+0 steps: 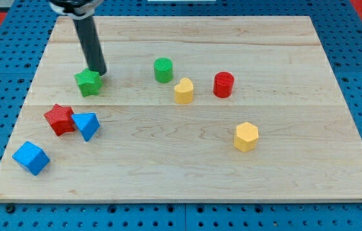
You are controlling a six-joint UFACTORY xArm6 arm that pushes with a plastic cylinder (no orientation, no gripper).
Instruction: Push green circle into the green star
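One dark rod comes down from the view's top left, and my tip (99, 72) rests at the upper right edge of the green star (88, 83), touching or nearly so; it is a bare rod end, a pincer with no jaws to open or close. Pale wood lies open between the star and the green circle (163, 70), which stands well to the view's right of my tip, at about the same height. Just right and below the circle sits a yellow block (183, 90), then a red cylinder (223, 85). Below the star, a red star-like block (59, 119) touches a blue block (86, 125). A blue cube (31, 158) sits near the bottom left edge, a yellow hexagonal block (246, 136) lower right. The worktop (309, 77) is planked wood with visible grain; its right half is mostly bare.
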